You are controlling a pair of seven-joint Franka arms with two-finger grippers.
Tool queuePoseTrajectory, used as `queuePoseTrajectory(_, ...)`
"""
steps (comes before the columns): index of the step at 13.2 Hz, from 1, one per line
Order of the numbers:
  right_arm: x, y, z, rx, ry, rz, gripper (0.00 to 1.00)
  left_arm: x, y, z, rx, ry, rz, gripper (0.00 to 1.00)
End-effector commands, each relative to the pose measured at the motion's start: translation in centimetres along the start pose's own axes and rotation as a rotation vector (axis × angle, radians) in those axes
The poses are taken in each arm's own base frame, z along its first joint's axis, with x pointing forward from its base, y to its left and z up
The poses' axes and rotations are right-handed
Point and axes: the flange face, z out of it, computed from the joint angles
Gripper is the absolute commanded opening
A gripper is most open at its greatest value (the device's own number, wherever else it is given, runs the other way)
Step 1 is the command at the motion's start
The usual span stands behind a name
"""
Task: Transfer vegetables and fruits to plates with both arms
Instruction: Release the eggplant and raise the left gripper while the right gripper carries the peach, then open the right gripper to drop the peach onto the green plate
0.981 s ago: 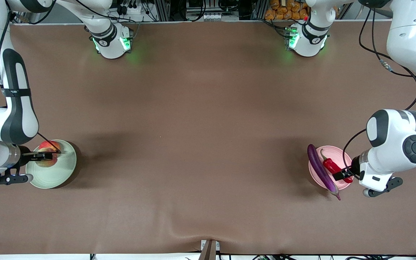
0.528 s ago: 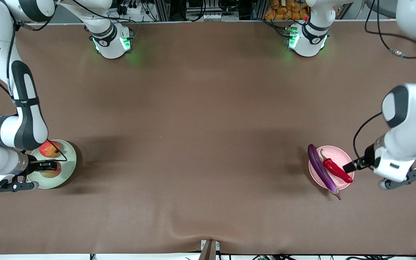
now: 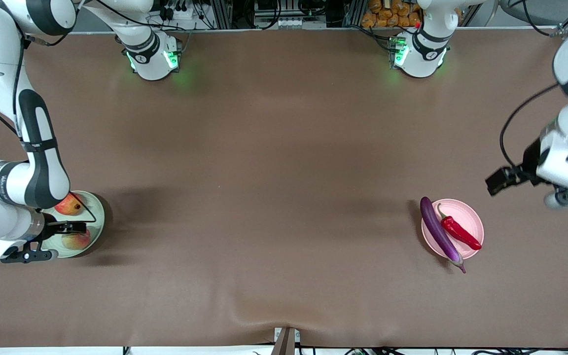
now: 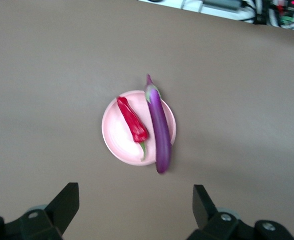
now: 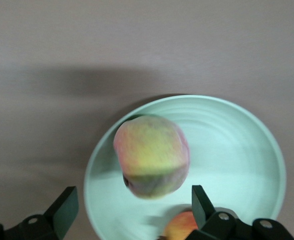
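Since my right gripper (image 5: 129,212) hangs open low over the green plate (image 5: 247,145), I worry a careless lift could clip the yellow-pink peach (image 5: 152,155) just below its fingers and roll it against the red fruit (image 3: 69,204) or over the rim. My left gripper (image 4: 134,210) is open too, high above the pink plate (image 4: 119,142), which holds the chili (image 4: 131,120); the eggplant (image 4: 159,125) overhangs both edges and might slide.
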Motion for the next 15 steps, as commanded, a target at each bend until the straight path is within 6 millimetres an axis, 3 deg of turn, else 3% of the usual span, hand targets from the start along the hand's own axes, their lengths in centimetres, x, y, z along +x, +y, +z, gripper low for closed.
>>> queuePoseTrajectory(1,-0.2,-3.2,-4.8,0.068,-0.027,-0.021,1.00,-2.2,-0.6,-3.3,-0.007,-0.013,-0.002,1.00)
queuePoseTrajectory(2,-0.3,-4.9,-7.5,0.066,-0.030,-0.046,1.00,-2.5,-0.6,-4.0,-0.005,-0.027,0.003,1.00)
queuePoseTrajectory(4,-0.4,-8.8,-10.6,0.067,-0.048,-0.102,1.00,-3.0,-0.5,-5.6,-0.006,-0.047,0.034,1.00)
queuePoseTrajectory(6,-1.0,-10.5,-15.2,0.060,-0.008,-0.131,1.00,-4.2,-1.0,-7.1,-0.015,-0.059,0.069,1.00)
queuePoseTrajectory(8,-1.6,-11.6,-17.0,0.067,-0.018,-0.152,1.00,-5.3,-2.4,-8.1,-0.052,-0.100,0.092,1.00)
queuePoseTrajectory(12,-2.4,-12.9,-22.9,0.069,-0.033,-0.174,1.00,-8.1,-4.0,-7.1,-0.051,-0.151,0.101,1.00)
queuePoseTrajectory(14,-3.7,-15.7,-26.9,0.029,-0.037,-0.161,1.00,-9.3,-4.8,-6.8,-0.046,-0.163,0.096,1.00)
queuePoseTrajectory(15,-4.3,-16.9,-27.7,0.022,-0.063,-0.091,1.00,-9.9,-4.9,-7.2,-0.046,-0.158,0.099,1.00)
